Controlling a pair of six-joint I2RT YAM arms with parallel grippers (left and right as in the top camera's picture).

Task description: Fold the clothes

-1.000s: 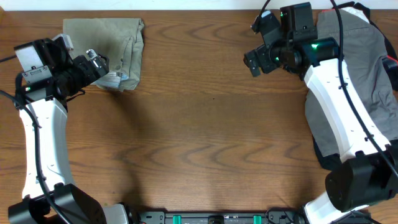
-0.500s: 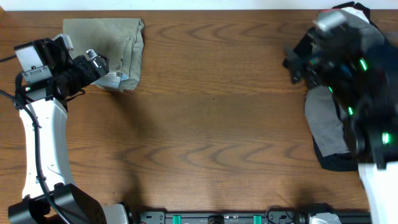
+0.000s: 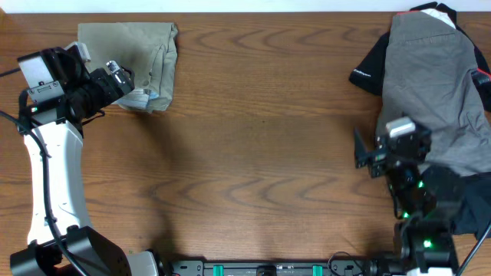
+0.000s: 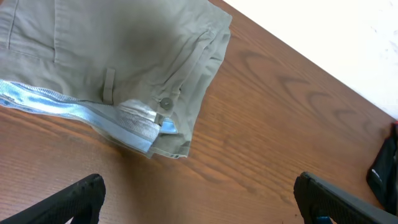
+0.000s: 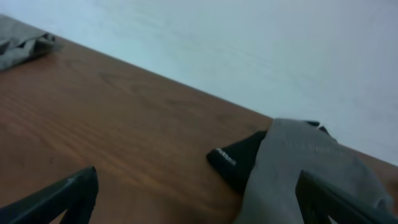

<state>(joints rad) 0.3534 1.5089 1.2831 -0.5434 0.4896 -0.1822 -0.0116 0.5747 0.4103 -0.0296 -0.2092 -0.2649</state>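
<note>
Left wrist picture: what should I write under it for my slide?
Folded khaki shorts lie on the wooden table, just ahead of the open left gripper.

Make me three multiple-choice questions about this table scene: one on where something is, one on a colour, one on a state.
1. Where on the table do the khaki shorts lie in the overhead view?
A. the centre
B. the far left corner
C. the near right edge

2. What colour is the garment lying over the black garment?
A. grey
B. red
C. khaki

3. How is the left gripper?
A. shut on the shorts
B. shut on the black garment
C. open, holding nothing

Answers:
1 B: the shorts sit folded at the top left of the overhead view.
2 A: the grey garment drapes across the black one at the right.
3 C: the left wrist view shows both fingers wide apart with only bare wood between them.
</note>
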